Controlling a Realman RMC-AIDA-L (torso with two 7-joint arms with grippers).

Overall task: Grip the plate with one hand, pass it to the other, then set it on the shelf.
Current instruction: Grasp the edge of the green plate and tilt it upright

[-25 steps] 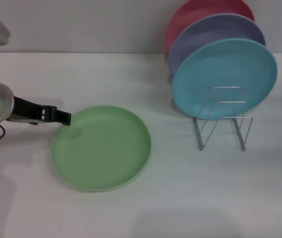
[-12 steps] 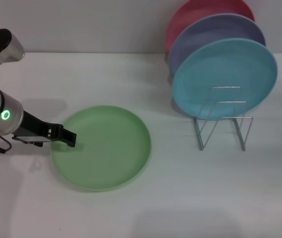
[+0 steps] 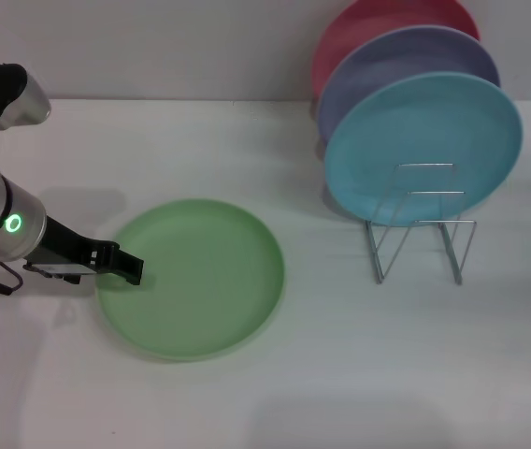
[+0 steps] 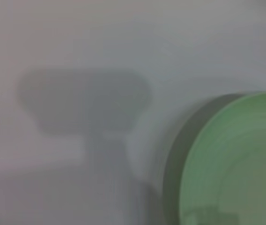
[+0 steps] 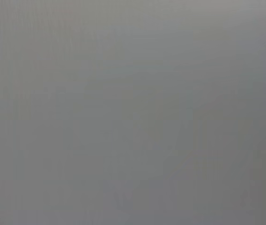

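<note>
The light green plate (image 3: 191,278) lies flat on the white table, left of centre in the head view. My left gripper (image 3: 127,267) reaches in low from the left, its black tip over the plate's left rim. The left wrist view shows part of the same plate (image 4: 236,159) and the gripper's shadow on the table beside it. The wire shelf (image 3: 420,224) stands to the right, with free loops at its front. My right gripper is out of view, and its wrist view shows only plain grey.
A turquoise-blue plate (image 3: 423,145) stands upright in the shelf. A lavender plate (image 3: 406,70) and a pink plate (image 3: 378,23) stand behind it. The table's back edge meets a grey wall.
My left arm has swung nearer to me along the plate's left rim, from the far-left part to the left side. The plate has stayed where it was.
</note>
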